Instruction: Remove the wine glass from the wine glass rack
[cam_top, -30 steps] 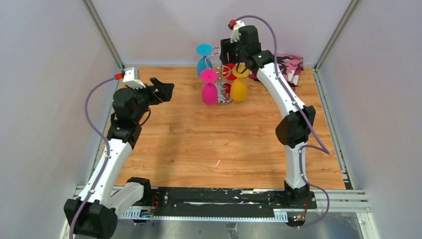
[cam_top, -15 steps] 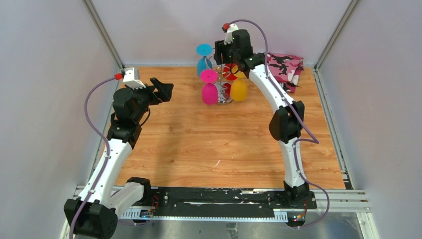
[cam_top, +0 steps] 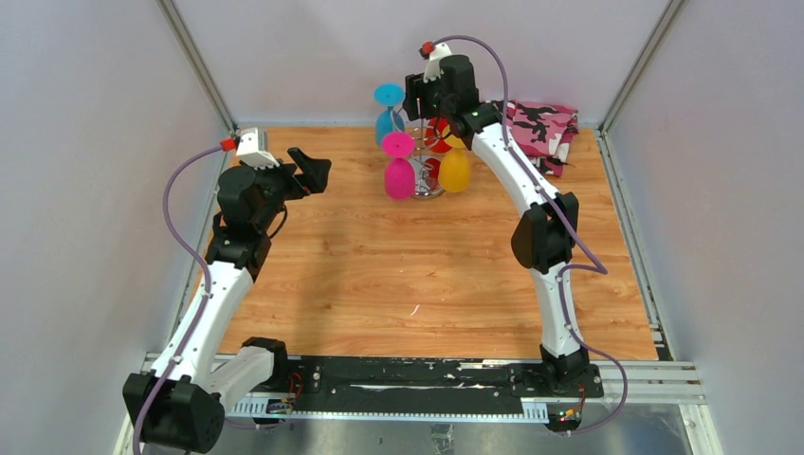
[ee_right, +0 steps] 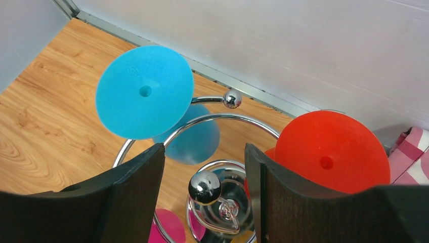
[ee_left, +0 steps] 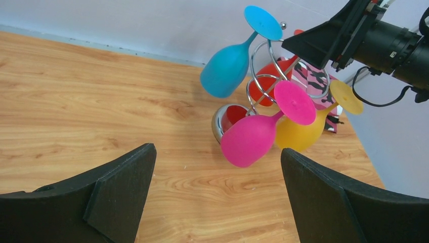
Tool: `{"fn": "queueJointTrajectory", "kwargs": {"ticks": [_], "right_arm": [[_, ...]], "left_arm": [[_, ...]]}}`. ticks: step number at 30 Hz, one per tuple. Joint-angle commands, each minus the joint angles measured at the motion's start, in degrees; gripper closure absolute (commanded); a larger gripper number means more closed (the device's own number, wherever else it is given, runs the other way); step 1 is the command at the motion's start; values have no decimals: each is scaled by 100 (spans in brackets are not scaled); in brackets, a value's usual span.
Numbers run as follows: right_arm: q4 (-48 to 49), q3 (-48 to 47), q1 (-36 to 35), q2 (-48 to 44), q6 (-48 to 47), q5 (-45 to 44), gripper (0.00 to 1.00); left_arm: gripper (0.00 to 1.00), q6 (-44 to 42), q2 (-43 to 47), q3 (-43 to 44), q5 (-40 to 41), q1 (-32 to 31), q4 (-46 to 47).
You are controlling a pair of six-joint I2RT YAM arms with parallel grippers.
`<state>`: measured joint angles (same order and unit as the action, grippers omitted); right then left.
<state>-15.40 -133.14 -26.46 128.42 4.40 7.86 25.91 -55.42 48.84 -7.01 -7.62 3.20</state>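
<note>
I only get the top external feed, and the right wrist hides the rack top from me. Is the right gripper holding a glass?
Observer: No. The right wrist view shows the right gripper open, with no glass between its fingers. The top of the wine glass rack sits in the gap.
Operator: What flanks the fingers?
Observer: The foot of the blue glass is on its left, and the foot of the red glass is on its right.
Operator: And the left gripper?
Observer: The left wrist view shows it open and empty, facing the rack, with the pink glass nearest.
</note>
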Motion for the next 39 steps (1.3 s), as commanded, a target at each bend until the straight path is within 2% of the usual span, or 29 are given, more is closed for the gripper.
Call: {"fn": "queueJointTrajectory", "kwargs": {"ticks": [1, 12, 13, 14, 17, 20, 22, 25, 30, 36, 39], "right_arm": [[50, 38, -86, -269, -81, -75, 36], [-60, 392, -88, -639, -81, -355, 36], [-33, 469, -88, -695, 125, -368, 55], [-11, 551, -88, -769, 333, -402, 55], [60, 839, -88, -1041, 310, -396, 39], [218, 1332, -88, -1461, 271, -453, 32], [449, 1679, -94, -1726, 191, -399, 23], [825, 2318, -92, -2220, 94, -390, 16], [1097, 2916, -101, -2755, 148, -476, 13], [795, 3151, -96, -3036, 219, -750, 13], [813, 3338, -96, -3150, 214, -755, 19]], "left_arm": [[0, -43, -88, -41, 33, 6, 73], [0, -7, -111, 3, -83, 6, 91], [0, -19, -103, 3, -86, 6, 87], [0, -24, -93, 7, -68, 6, 84], [0, -29, -75, 28, -58, 6, 68], [0, -24, -68, 37, -99, 6, 75], [0, -33, -81, 30, -87, 6, 75], [0, -42, -89, 18, -36, 6, 69], [0, -53, 14, 85, -9, 6, -100], [0, -103, 137, 180, 131, 6, -291], [0, -82, 185, 214, 108, 6, -399]]}}
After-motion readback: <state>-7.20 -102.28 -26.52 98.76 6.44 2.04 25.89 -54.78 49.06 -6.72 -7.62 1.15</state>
